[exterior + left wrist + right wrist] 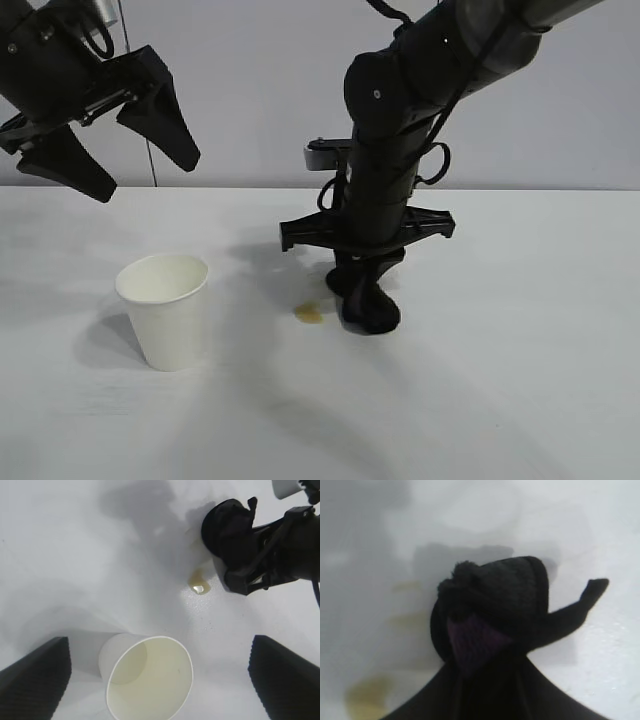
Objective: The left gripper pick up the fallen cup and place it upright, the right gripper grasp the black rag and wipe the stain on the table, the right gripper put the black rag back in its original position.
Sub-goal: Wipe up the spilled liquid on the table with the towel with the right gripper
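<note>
On the white table [540,380], your right gripper [362,300] points straight down, fingers clamped on the black rag [368,305], which touches the surface just beside the stain [309,314]. Your left gripper [110,140] hangs spread wide and empty above the upright cup [165,310].

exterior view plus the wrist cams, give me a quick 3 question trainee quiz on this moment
1. True or false: the cup stands upright on the table.
2. Which gripper holds the black rag? A) the left gripper B) the right gripper
3. Fill in: the stain lies between the cup and the ____.

Key:
1. True; its open rim faces up, and the left gripper hangs open above it.
2. B; the right gripper is closed on the rag, pressing it down to the table right beside the stain.
3. black rag.
</note>
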